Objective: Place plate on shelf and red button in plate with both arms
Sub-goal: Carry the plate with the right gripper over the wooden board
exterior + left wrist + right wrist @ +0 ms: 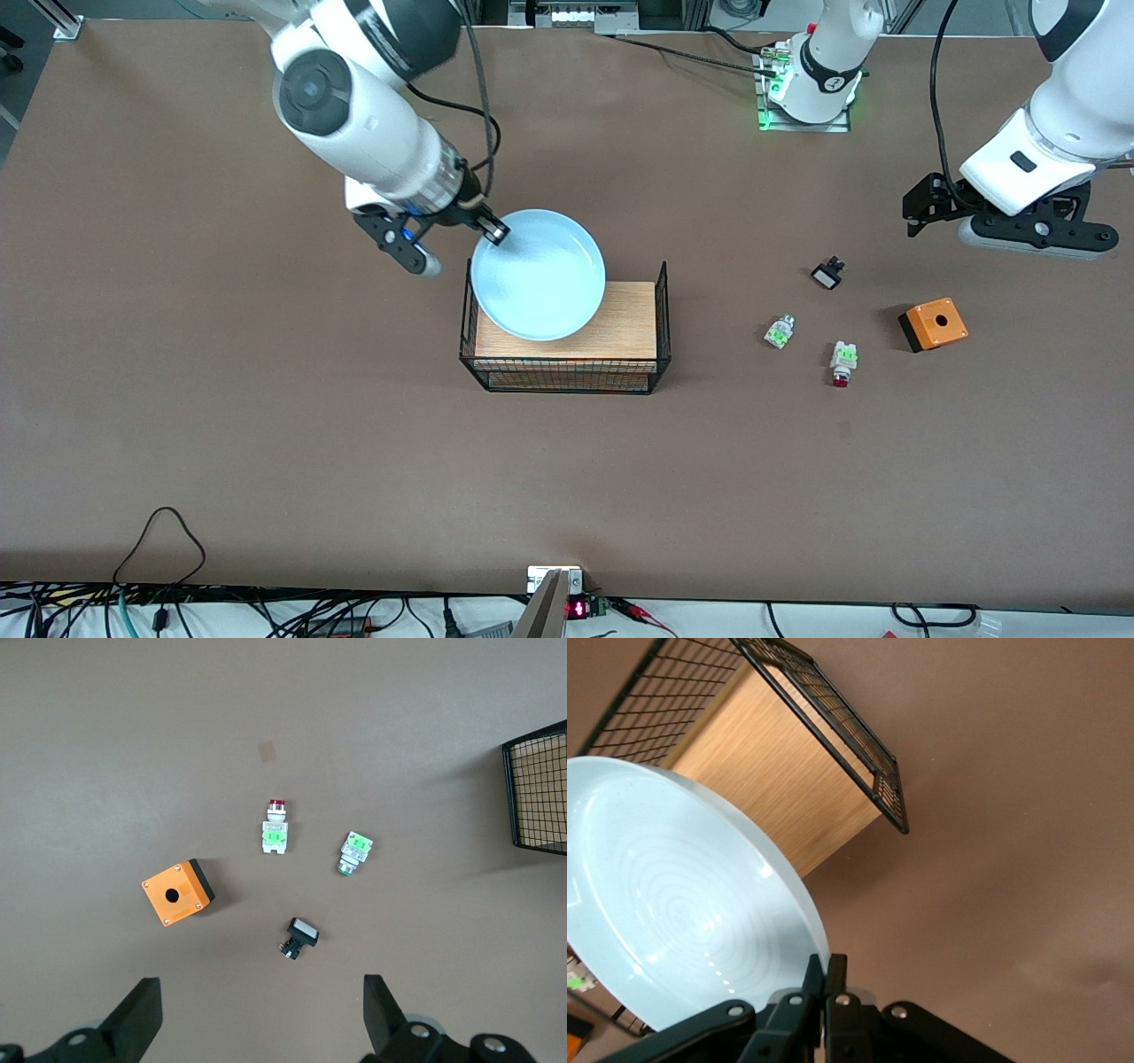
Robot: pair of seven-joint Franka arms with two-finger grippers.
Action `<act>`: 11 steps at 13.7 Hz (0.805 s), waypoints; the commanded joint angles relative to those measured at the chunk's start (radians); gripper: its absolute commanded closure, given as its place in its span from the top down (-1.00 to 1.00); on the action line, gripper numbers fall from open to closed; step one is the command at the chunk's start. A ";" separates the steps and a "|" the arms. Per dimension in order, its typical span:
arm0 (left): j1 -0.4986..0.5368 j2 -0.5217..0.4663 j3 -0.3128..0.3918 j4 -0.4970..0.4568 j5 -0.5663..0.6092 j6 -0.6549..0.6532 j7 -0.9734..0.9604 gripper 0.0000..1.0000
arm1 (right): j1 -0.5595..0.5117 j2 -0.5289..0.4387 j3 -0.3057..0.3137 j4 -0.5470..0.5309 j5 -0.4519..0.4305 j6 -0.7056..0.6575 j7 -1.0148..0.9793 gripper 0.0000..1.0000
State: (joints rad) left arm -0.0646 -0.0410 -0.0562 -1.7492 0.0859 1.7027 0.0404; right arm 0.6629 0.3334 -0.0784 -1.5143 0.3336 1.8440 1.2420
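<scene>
Matte brown table (266,425). Black wire basket (567,377) with wooden floor. Over it, glossy round plate (539,275), rim pinched by right gripper (493,232). Left gripper (1028,232) waiting, spread wide, above small parts: orange box (934,324), red button (842,361) beside it.

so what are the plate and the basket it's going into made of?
Plate: looks like glazed ceramic or glossy melamine, smooth pale blue with faint concentric rings and sheen. Basket: thin black wire mesh, probably coated metal, around a matte wood-grain board.
</scene>
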 commanded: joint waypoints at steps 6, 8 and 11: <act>-0.004 0.021 0.001 0.040 0.003 -0.025 0.007 1.00 | 0.035 0.078 -0.012 0.013 0.022 0.072 0.025 -1.00; -0.004 0.021 0.001 0.040 0.003 -0.025 0.007 1.00 | 0.050 0.102 -0.012 0.013 0.021 0.112 0.030 -1.00; -0.004 0.023 0.001 0.040 0.003 -0.026 0.007 1.00 | 0.054 0.114 -0.012 0.013 0.021 0.138 0.028 -1.00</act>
State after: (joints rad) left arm -0.0646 -0.0386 -0.0562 -1.7487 0.0859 1.7027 0.0404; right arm 0.7056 0.4394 -0.0793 -1.5149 0.3364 1.9716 1.2605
